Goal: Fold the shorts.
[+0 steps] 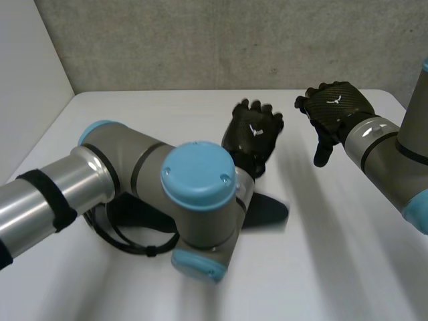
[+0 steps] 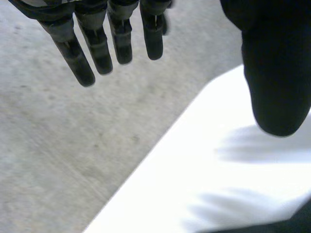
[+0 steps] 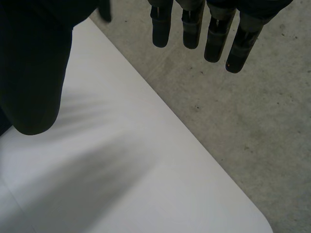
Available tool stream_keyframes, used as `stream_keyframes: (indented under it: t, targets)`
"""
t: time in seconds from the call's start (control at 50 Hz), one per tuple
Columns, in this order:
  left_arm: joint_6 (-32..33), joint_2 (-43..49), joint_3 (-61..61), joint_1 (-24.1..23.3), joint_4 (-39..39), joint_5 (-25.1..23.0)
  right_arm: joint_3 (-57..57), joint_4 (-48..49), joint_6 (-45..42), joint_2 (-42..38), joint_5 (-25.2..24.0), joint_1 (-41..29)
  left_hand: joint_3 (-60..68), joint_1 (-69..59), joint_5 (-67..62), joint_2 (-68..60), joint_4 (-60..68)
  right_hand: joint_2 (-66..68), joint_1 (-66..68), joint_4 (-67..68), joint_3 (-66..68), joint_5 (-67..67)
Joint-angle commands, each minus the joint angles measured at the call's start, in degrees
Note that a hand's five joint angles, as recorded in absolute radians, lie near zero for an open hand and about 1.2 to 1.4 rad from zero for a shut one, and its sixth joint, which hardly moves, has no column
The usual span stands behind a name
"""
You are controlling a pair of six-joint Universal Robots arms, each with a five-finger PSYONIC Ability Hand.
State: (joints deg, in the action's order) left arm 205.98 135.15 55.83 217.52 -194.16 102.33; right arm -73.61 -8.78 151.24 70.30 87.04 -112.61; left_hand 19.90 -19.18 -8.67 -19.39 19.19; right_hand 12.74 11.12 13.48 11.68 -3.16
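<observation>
Smooth white table (image 1: 167, 110), speckled concrete wall (image 1: 200, 40); left hand (image 1: 253, 137), right hand (image 1: 336, 109), fingers (image 2: 99, 51) straight.

White table (image 1: 167, 107) — grey concrete wall (image 1: 200, 40).

Shorts (image 1: 270, 210): dark cloth, lying flat on the table (image 1: 348, 267) (near its middle). Largely hidden behind the left arm (image 1: 194, 200); whether folded cannot be determined.

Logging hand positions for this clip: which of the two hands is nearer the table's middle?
The left hand: it hangs open over the middle of the table. The right hand, also open and empty, is off toward the far right corner.
</observation>
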Motion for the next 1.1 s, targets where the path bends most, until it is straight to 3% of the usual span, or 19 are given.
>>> stream_keyframes:
  t: [0.02,0.24,0.32,0.54,0.7,0.92,1.1]
  targets:
    - [-0.05,-7.43,8.05,2.72,6.23,0.16,-0.40,0.08,0.11,-0.60,-0.12,-0.50,-7.32,6.61,6.09,6.82,-6.62,-2.74,-1.12,-3.48,-1.68,3.16]
    - [-1.90,-21.50,23.52,11.69,12.05,0.60,-1.01,-0.63,5.28,-5.43,-0.91,-5.41,-5.81,5.10,4.58,5.31,-5.11,-2.74,-1.12,-3.48,-1.68,3.16]
    - [-5.58,-26.07,31.07,13.80,12.49,0.86,-1.45,-0.54,7.13,-7.45,-2.31,-7.44,-2.13,1.42,0.90,1.63,-1.42,-2.74,-1.12,-3.48,-1.68,3.16]
    - [-7.44,-32.84,43.47,13.54,12.93,5.51,-2.24,-0.01,7.49,-11.50,-2.84,-11.14,2.74,-3.45,-3.97,-3.24,3.45,-2.74,-1.12,-3.48,-1.68,3.16]
    - [-6.39,-37.15,52.53,13.01,11.44,5.25,-3.30,2.27,9.60,-12.56,-3.02,-12.10,6.30,-7.02,-7.53,-6.81,7.01,-2.74,-1.12,-3.48,-1.68,3.16]
    - [2.13,-39.09,59.48,12.75,5.21,5.25,-2.68,2.80,9.86,-16.95,-2.67,-12.72,5.79,-6.51,-7.02,-6.30,6.50,-2.32,-0.70,-3.06,-1.26,2.74]
    - [5.13,-37.16,60.80,13.72,-2.27,5.25,-2.68,2.80,9.78,-16.78,-2.49,-12.72,7.64,-8.36,-8.87,-8.15,8.35,-2.32,-0.70,-3.06,-1.26,2.74]
